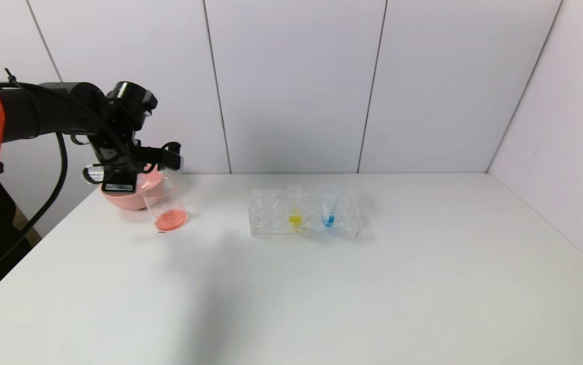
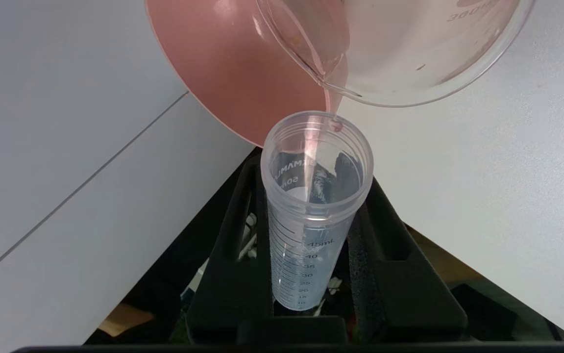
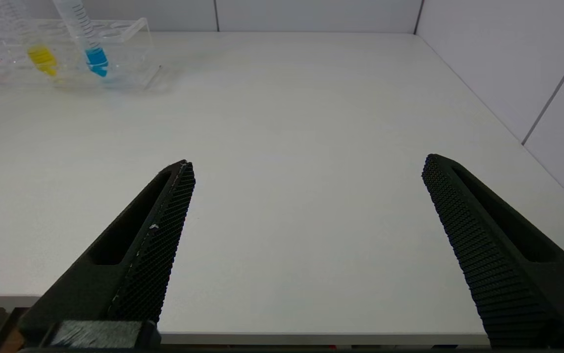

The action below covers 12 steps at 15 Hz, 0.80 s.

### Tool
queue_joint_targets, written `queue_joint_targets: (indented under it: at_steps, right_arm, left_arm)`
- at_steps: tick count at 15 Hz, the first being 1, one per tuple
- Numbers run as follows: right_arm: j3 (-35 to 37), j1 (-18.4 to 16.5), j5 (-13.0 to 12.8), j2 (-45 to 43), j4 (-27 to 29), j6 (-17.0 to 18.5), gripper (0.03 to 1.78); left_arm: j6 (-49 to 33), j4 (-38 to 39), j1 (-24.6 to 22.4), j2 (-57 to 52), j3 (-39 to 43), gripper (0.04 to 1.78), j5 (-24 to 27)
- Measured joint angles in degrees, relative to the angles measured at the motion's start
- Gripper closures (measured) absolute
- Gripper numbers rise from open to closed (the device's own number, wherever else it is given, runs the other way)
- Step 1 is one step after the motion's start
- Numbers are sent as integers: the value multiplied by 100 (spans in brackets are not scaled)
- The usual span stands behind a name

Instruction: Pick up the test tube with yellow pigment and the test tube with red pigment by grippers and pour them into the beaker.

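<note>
My left gripper [image 1: 166, 158] [image 2: 313, 181] is shut on the test tube with red pigment [image 2: 311, 211], a clear graduated tube. It is tipped with its mouth at the beaker's rim. A thin red trickle runs from the tube's lip into the beaker [image 1: 165, 203] [image 2: 409, 54], which holds red-orange liquid at its bottom. The test tube with yellow pigment [image 1: 295, 207] [image 3: 41, 55] stands upright in the clear rack [image 1: 271, 218]. My right gripper [image 3: 306, 166] is open and empty, low over the table's front edge, out of the head view.
A pink bowl [image 1: 126, 197] [image 2: 223, 63] sits right behind the beaker at the table's far left. A tube with blue liquid [image 1: 328, 209] [image 3: 94, 51] stands in the rack beside the yellow one. Walls close off the table's back and right.
</note>
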<state>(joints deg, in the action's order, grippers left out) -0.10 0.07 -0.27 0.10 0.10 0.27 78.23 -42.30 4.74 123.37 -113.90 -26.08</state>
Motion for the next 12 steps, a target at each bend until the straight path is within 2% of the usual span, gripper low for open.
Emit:
queue_joint_targets:
  at_steps: [4,12]
  right_arm:
    - [0,2,0,0,0,0,11]
    - [0,-2,0,0,0,0,11]
  left_arm:
    - [83,9,57,17,0,137,-247]
    - [79,9,73,41,0,137,-276]
